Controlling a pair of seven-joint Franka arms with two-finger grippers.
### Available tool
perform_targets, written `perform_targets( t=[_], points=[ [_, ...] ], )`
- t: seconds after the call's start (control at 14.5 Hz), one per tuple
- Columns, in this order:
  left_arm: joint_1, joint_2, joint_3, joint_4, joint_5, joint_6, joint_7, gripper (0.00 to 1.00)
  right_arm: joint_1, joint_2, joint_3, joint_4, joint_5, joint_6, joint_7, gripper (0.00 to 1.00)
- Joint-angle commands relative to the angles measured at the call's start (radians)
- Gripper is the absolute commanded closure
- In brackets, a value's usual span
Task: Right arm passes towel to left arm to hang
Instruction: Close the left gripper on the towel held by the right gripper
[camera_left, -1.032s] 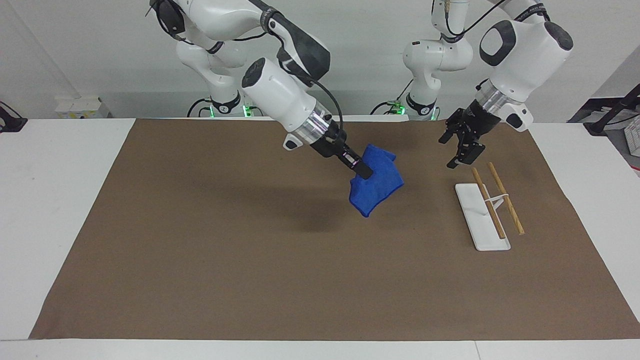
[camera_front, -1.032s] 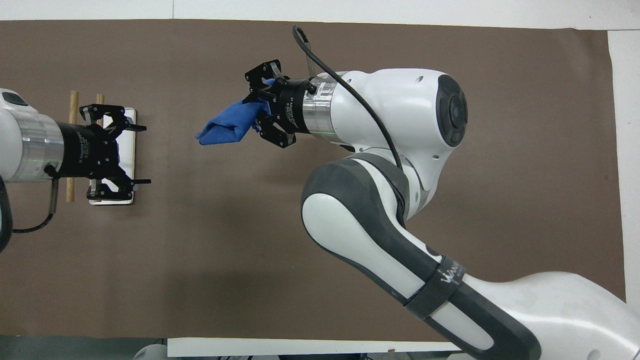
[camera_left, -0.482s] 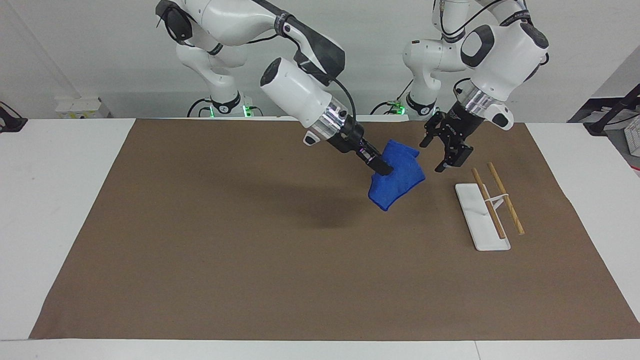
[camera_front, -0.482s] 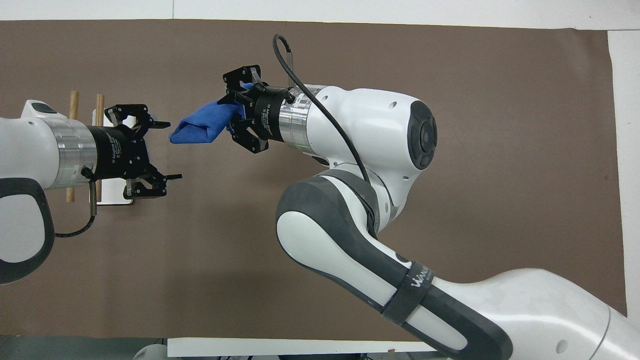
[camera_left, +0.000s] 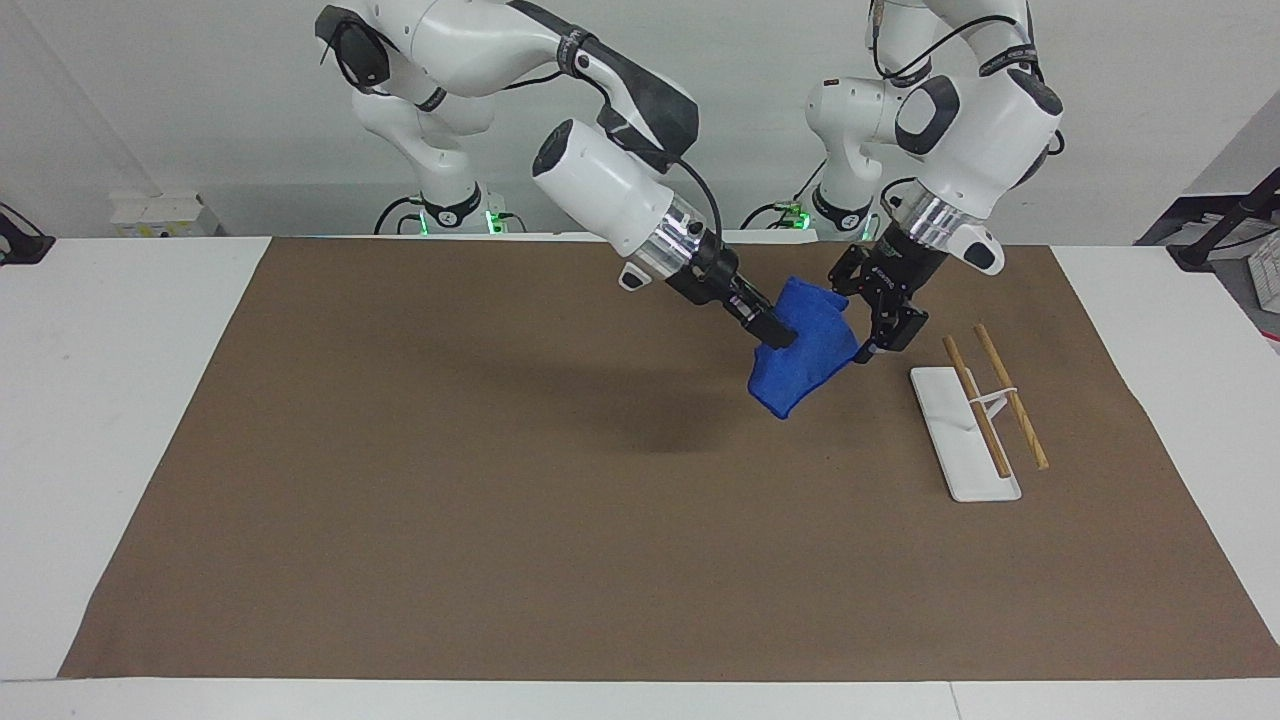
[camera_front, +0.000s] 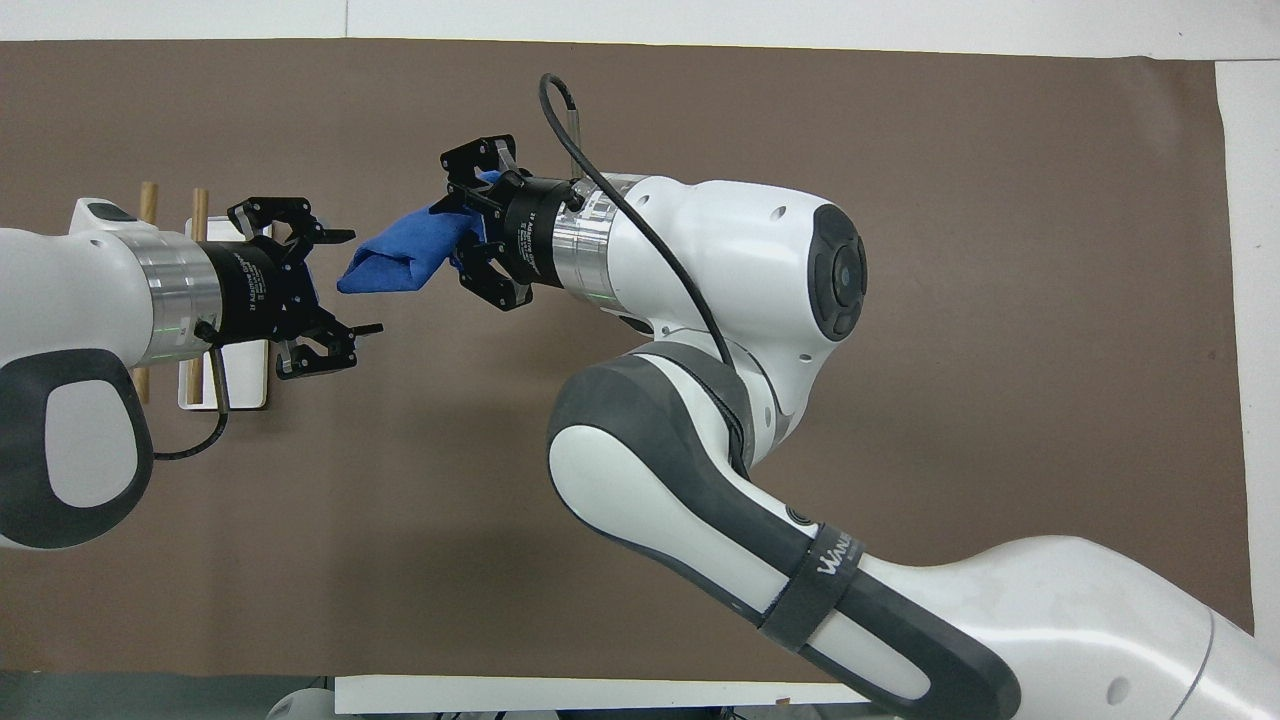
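While right pincer grips towel, open left pincer now closer, flanking its end.

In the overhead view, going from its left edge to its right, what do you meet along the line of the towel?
Wooden rods → white rack base → left end effector → towel → right end effector, gripping the towel.

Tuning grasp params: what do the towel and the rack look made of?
Towel: soft fuzzy blue fabric, probably microfibre or terry; it sags and folds where it hangs from the right gripper. Rack: two light wooden-looking rods with visible grain over a smooth matte white base, likely plastic.
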Motion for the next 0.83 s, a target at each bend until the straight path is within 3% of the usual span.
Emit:
perform_targets(
  t=[0.0,0.34,0.48,0.55,0.76],
  points=[
    [0.001,0.043,0.009,0.038,-0.035,0.028,-0.008,0.27,-0.003,0.011,0.013,0.006,0.008,0.017,0.006,1.00],
    [0.002,0.055,0.009,0.059,-0.034,0.000,0.021,0.80,-0.005,0.011,0.013,0.006,0.004,0.015,0.005,1.00],
    [0.004,0.054,0.009,0.059,-0.035,-0.009,0.075,0.96,-0.005,0.011,0.013,0.006,0.004,0.015,0.003,1.00],
    [0.004,0.054,0.009,0.059,-0.034,-0.015,0.086,1.00,-0.005,0.011,0.013,0.006,0.004,0.013,0.003,1.00],
    [0.010,0.055,0.013,0.064,-0.035,-0.015,0.089,1.00,-0.005,0.011,0.013,0.006,0.002,0.013,0.003,1.00]
  ],
)
